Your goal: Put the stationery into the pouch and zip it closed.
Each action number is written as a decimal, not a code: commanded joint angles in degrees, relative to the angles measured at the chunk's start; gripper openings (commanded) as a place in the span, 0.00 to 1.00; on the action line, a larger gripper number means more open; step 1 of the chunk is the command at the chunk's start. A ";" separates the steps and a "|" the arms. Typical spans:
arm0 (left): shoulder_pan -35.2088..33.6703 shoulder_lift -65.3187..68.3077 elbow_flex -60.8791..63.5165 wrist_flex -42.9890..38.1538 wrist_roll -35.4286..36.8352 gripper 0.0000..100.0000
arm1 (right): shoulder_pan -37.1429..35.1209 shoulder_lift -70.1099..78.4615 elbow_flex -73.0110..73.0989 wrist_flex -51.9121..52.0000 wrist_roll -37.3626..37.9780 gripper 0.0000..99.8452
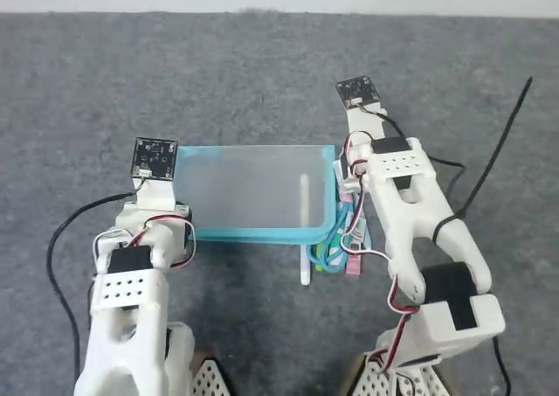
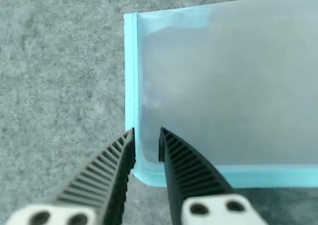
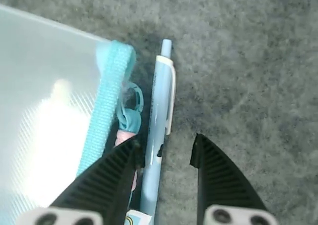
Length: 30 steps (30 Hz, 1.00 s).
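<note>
The pouch lay flat on the grey table between the arms. The left gripper, jaws barely parted, straddled its teal edge near a corner. The right gripper, half open, hung over a light-blue pen just beside the pouch's other end.

Frosted, matt plastic pouch with woven cloth edging lies on rough grey carpet; pen glossy plastic.

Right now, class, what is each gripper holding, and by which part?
Nothing is held. The right gripper is open over the blue pen; the left gripper stands slightly open over a corner of the pouch.
</note>
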 commanded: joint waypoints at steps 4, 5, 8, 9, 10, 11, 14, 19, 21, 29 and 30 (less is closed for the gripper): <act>0.62 0.09 -0.48 -1.93 0.70 0.08 | -0.40 -3.47 -0.35 1.10 -0.70 0.17; 0.62 0.09 -0.48 -1.93 0.70 0.08 | -0.40 -4.09 -0.35 1.45 -0.70 0.17; 1.05 0.09 -0.48 -1.93 0.70 0.08 | -0.40 -8.57 1.67 1.98 -0.62 0.17; 1.85 0.09 -0.48 -1.93 0.70 0.08 | -0.40 -10.68 2.99 1.71 -0.70 0.17; 2.55 0.09 -0.40 -1.76 0.70 0.08 | -0.66 -13.05 4.84 1.01 -0.62 0.17; 3.16 0.09 -0.22 -1.76 0.70 0.08 | -0.84 -15.43 7.12 0.04 -0.62 0.17; 4.48 0.00 0.66 -1.93 0.70 0.08 | -1.71 -20.79 13.98 -4.44 -0.26 0.17; 4.40 0.00 0.75 -1.93 0.70 0.08 | -5.67 -22.46 18.99 -8.48 -0.18 0.17; 4.31 0.00 0.84 -1.76 0.70 0.08 | -6.55 -20.79 18.55 -8.57 -0.18 0.17; 4.48 0.00 1.71 -1.93 0.70 0.08 | -4.09 -12.09 15.21 -9.98 -0.18 0.17; 4.48 0.00 1.71 -1.85 0.70 0.08 | -3.91 -11.47 14.95 -9.98 -0.18 0.17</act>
